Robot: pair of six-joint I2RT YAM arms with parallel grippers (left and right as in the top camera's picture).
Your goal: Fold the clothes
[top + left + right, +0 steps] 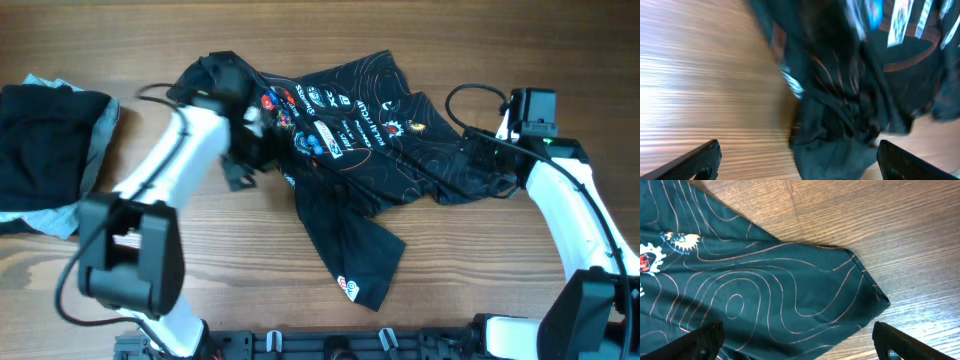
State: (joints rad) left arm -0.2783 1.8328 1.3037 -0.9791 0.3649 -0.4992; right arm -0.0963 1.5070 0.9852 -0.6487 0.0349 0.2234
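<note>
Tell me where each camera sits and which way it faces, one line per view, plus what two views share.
Overhead: fixed above the table, facing straight down; shows the jersey, garment pile, both arms, left gripper, right gripper.
Left wrist: on the left arm, facing down at bunched jersey; left fingers at the bottom corners.
Right wrist: on the right arm, facing down at a flat jersey corner; right fingers likewise.
Shared: all three show the jersey on wood.

Light: bright, even, diffuse; probably from overhead.
Shadows: soft and short, along the jersey (350, 130) edges on the desk (470, 270).
Overhead view: clear, mild softness.
Left wrist view: heavy motion blur, logos smeared.
Right wrist view: sharp, contour lines crisp.
</note>
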